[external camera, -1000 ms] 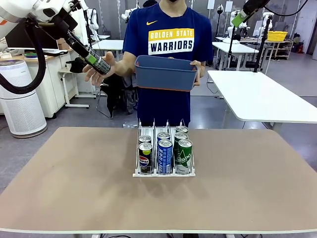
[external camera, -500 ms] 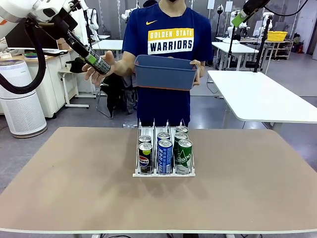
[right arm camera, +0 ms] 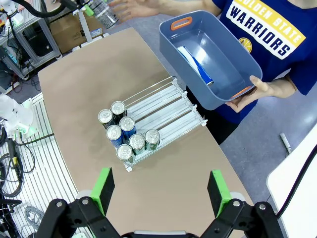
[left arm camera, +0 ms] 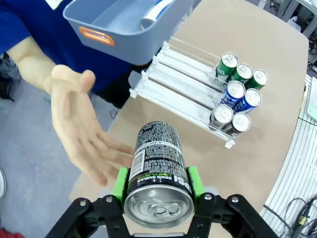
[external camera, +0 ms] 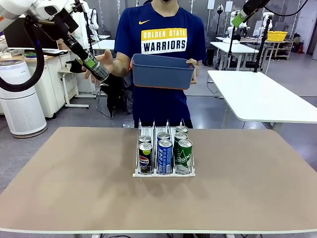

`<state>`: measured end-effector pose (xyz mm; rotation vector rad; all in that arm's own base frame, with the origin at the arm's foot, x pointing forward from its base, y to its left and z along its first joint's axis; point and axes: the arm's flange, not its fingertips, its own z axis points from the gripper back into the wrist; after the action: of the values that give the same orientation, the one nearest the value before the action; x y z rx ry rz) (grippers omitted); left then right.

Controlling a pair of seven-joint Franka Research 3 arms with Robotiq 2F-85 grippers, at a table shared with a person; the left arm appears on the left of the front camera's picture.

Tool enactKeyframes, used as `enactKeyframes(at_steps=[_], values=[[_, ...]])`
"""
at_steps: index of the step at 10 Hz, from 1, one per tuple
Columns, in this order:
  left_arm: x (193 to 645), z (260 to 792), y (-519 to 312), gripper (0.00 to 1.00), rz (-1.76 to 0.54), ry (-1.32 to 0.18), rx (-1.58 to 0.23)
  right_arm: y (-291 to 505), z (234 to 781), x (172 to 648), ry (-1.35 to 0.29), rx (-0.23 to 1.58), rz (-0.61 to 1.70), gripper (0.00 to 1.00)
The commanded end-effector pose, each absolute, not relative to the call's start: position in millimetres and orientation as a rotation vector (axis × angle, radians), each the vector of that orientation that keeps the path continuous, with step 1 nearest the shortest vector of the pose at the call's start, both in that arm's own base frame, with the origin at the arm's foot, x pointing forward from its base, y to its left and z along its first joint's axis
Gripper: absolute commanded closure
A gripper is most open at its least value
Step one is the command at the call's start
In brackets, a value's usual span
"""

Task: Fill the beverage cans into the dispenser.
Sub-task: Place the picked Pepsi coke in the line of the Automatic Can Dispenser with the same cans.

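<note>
Left gripper (left arm camera: 157, 184) grips a black can (left arm camera: 157, 158) in the air, beside a person's open hand (left arm camera: 79, 129).
The can is a slim, smooth aluminium cylinder with a silver top and fine white print. The green pads (left arm camera: 120, 182) press on its two sides near the top end, and it is held tilted, high over the far left part of the table (external camera: 74, 183). I cannot tell if the palm touches it. The right gripper (right arm camera: 161, 191) has its fingers wide apart, holding nothing, high above the table. The dispenser (external camera: 163, 174), a clear rack with thin wire dividers, stands in the middle of the matte brown tabletop. Seven cans (right arm camera: 126, 133) stand at its low front end: two black, two blue, three green. The person holds a dark blue plastic bin (external camera: 163, 75) with rounded corners, and one blue can (right arm camera: 195, 65) lies inside.
</note>
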<state>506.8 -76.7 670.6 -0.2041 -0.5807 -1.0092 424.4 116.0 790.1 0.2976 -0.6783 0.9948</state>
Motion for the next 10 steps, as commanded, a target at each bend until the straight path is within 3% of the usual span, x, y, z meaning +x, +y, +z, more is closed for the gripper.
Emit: enactKeyframes(at_steps=[1, 6, 10], values=[[471, 675, -90, 0.42, -0.933, -0.537, -0.166, 116, 790, 424, -0.678, 0.298, 0.994, 0.0], [435, 662, -113, 0.42, -0.799, -0.534, -0.154, 116, 790, 424, -0.678, 0.298, 0.994, 0.0], [445, 670, -102, 0.42, -0.84, -0.527, -0.166, 116, 790, 424, -0.678, 0.298, 0.994, 0.0]])
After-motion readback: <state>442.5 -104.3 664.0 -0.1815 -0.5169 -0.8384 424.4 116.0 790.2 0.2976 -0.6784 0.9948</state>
